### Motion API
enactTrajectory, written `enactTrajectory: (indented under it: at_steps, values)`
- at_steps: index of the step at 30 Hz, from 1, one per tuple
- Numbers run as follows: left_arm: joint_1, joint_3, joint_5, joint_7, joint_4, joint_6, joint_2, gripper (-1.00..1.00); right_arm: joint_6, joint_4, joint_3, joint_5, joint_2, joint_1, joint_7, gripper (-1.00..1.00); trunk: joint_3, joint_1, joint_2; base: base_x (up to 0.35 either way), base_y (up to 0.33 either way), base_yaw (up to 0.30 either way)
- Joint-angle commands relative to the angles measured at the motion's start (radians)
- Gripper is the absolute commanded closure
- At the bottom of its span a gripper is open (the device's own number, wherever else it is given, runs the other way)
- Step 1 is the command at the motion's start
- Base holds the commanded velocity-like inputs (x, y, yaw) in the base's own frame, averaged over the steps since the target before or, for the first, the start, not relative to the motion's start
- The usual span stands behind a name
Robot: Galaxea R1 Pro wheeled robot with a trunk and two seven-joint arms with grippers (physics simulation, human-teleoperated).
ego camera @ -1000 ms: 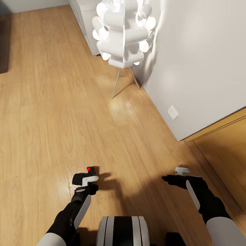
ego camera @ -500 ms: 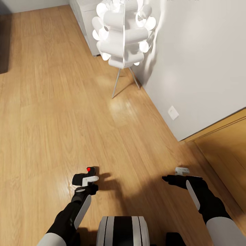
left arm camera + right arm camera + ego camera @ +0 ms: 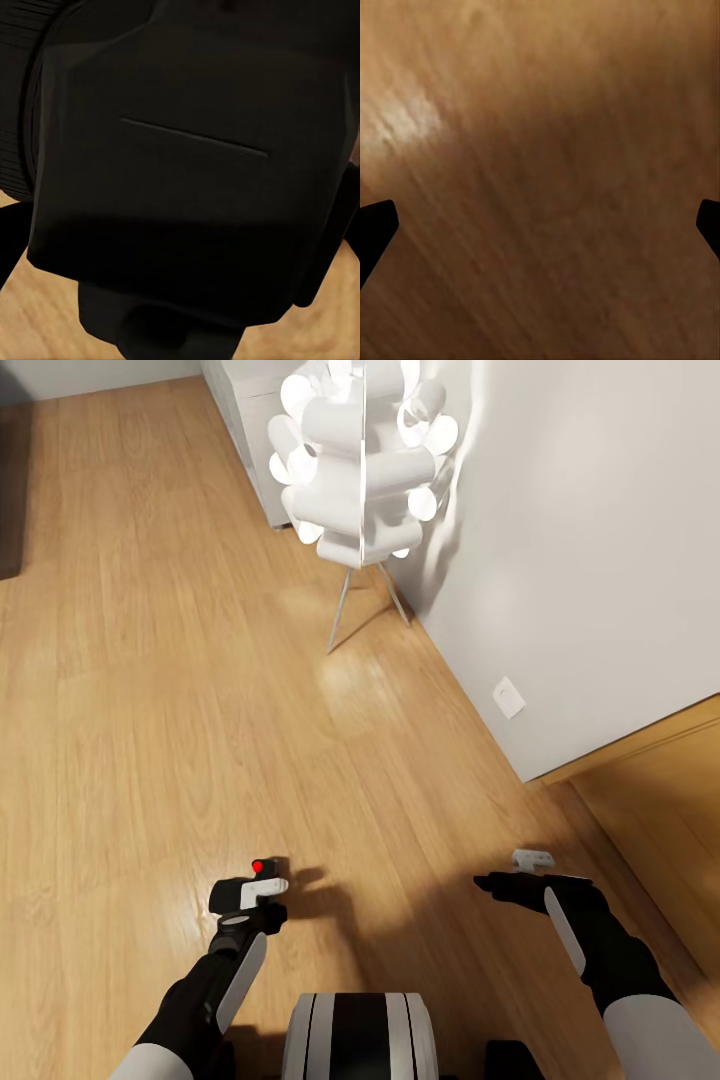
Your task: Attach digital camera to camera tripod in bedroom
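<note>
Camera view shifted; left tool [image 3: 248, 890] clamps digital camera [image 3: 187, 172].

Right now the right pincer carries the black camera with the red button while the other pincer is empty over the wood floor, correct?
Wrong arm. The head view shows the left pincer shut on the camera, red button up; the right pincer is the empty one over the wood floor.
</note>
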Motion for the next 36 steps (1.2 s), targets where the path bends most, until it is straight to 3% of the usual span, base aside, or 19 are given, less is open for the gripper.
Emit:
enactTrajectory:
  at_steps: [1,19,20,36]
  values:
    - [-0.004,-0.006,0.016,0.009,-0.003,-0.004,0.001,-1.00,0.006,-0.001,-0.001,-0.008,0.000,0.000,-0.001,-1.00,-0.001,0.000,0.000,0.003,0.000,0.000]
    - [-0.004,-0.006,0.017,0.008,-0.003,-0.005,0.001,-1.00,0.006,-0.001,-0.001,-0.008,0.000,0.000,-0.001,-1.00,-0.001,0.000,0.000,0.000,0.000,0.000]
    - [-0.004,-0.006,0.017,0.007,-0.003,-0.005,0.001,1.00,0.006,-0.001,-0.001,-0.008,0.000,0.000,-0.001,-1.00,-0.001,0.000,0.000,0.000,0.000,0.000]
    - [-0.004,-0.008,0.016,0.008,-0.013,-0.003,-0.005,1.00,0.006,0.000,-0.002,-0.009,0.000,0.000,0.000,-1.00,-0.001,0.000,0.000,0.000,0.000,0.000]
